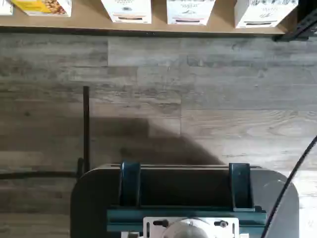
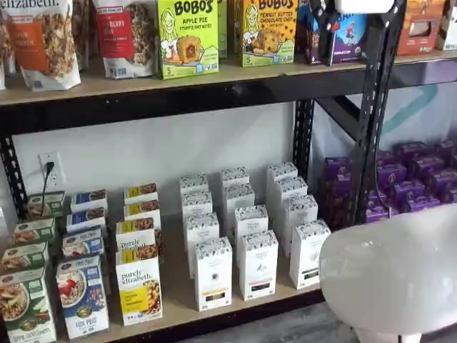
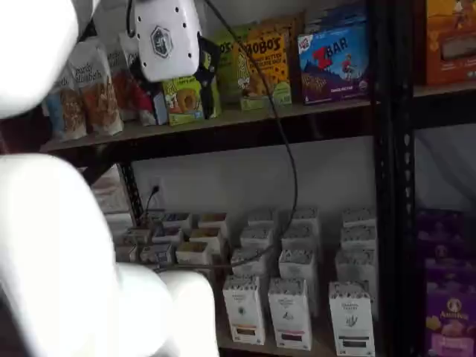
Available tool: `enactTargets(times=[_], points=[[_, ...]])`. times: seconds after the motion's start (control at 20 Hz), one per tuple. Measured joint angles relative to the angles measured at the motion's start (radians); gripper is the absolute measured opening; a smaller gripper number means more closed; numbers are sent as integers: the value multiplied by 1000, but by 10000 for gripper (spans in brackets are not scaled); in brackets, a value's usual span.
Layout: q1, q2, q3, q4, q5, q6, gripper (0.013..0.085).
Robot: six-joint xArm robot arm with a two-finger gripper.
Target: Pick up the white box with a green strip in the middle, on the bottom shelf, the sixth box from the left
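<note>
While the fingers [image 3: 208,67] hang spread wide and empty, up level with the Bobo's boxes, the white box [image 2: 309,254] stands upright at the front edge of the bottom shelf [image 2: 178,304], far below them, heading the right-hand row of white cartons. Its long axis is vertical. The reach likely calls for a long descent, then a forward approach.

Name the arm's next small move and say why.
Probably lower the gripper toward the bottom shelf: it hangs up by the upper shelf, far above the white box, which stands untouched at the front of its row, right of two similar cartons.
</note>
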Motion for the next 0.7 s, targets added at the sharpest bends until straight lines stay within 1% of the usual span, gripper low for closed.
enactTargets(times=[0.05,0.1,0.15,0.4,0.5,0.55,0.7], points=[[10,2,-1,-12,3,6,850],[40,6,-5,-42,9,20,850],[47,5,-4,-51,7,24,850],[47,3,2,-51,2,26,850],[74,-8,25,-83,-21,39,850],[80,-18,44,-95,-41,42,850],[67,-31,95,-101,-82,32,850]])
